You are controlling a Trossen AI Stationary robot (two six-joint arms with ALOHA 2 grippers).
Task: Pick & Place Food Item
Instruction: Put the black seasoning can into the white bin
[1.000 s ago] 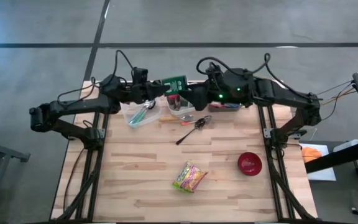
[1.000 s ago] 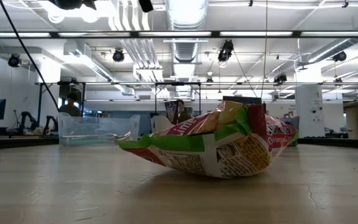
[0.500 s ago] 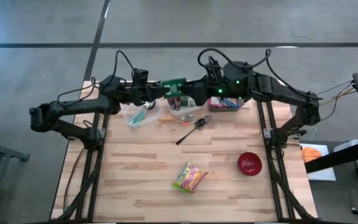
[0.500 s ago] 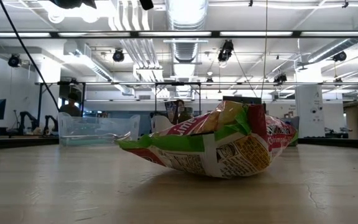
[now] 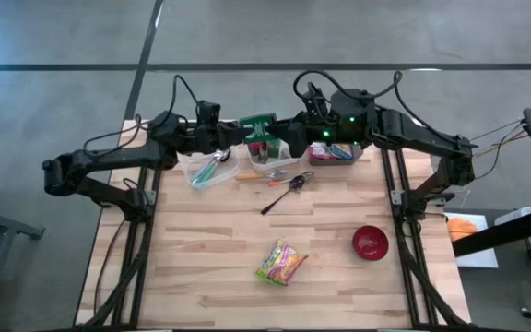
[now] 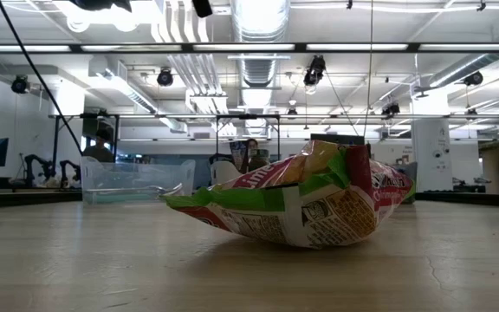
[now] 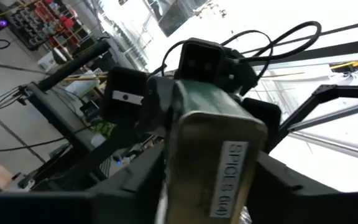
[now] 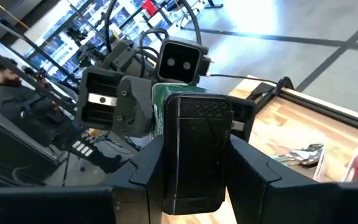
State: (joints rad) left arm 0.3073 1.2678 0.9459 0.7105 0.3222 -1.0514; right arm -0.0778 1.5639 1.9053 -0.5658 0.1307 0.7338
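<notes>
1. Looking down on the bench [image 5: 201,240], I have both arms reaching in over its far edge and meeting near the middle of that edge. Neither arm is waiting.
2. Sitting along that far edge are a clear tub [image 5: 208,170] with utensils in it, a second clear tub [image 5: 270,159] and a dark grey container of pink-red and blue packets. These look to me like the likely drop spots, though I can't say which one is meant.
3. Lying untouched toward the near edge is a snack bag [image 5: 281,261], with a red bowl [image 5: 370,242] toward the near right corner and a dark spoon [image 5: 287,191] mid-bench.
4. Hanging between the two wrists, above the far edge and clear of the bench, is the green tin [image 5: 259,124]. It is the item in play.
5. Judging the step: this reads as an arm-to-arm handover, partway through the task, with the placing not yet done.
6. Checking the right gripper [image 5: 279,137]: its own wrist view shows the jaws set close against both sides of the tin, so I take them as clamped on it.
7. Checking the left gripper [image 5: 241,133]: the tin's silver end sits in front of its camera, but I cannot tell whether its jaws are gripping or slack.
8. Planning the next move: I'd want one side confirmed firm before the other backs straight off. Then the tin can go down over its container without clipping the tub rims.
</notes>
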